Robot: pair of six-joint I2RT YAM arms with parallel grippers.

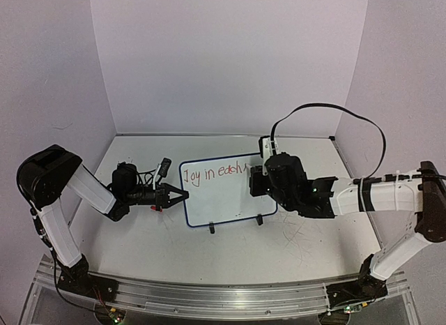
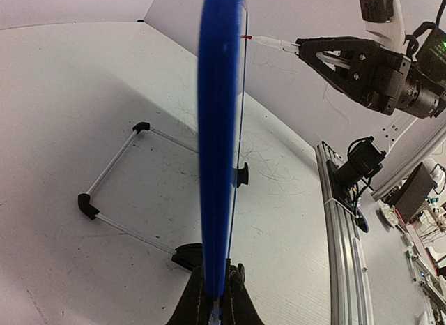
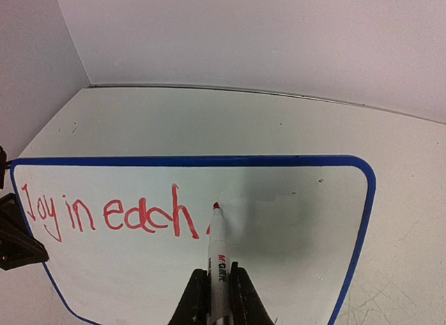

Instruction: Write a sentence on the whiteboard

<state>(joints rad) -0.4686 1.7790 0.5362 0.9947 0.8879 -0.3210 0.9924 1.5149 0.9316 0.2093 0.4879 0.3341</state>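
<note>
The small shiny white whiteboard with a thin blue rim [image 1: 230,203] stands up on its two little black feet [image 1: 212,229]. It is in the middle of the scratched white surface [image 1: 139,255], between the two arms.

The left tool [image 1: 184,194] is pinched tight on the whiteboard's left edge. In the left wrist view its fingers squeeze the blue rim from both sides.

The right tool [image 3: 217,297] is clenched on a white marker with a red tip [image 3: 217,248]. The tip sits right at the whiteboard's face, just after the last letter.

The thin red hand-written sentence [image 3: 104,217] runs along the top of the whiteboard. It reads "Joy in each". There is a tiny red mark after the "h", maybe the start of a new letter.

To the right of the words, about half of the whiteboard is bare.

I think the job is partly done. Three words are down, and the marker looks ready to start the next one. I cannot tell how many words are left. After the rest is written, the marker has to come away from the whiteboard.
</note>
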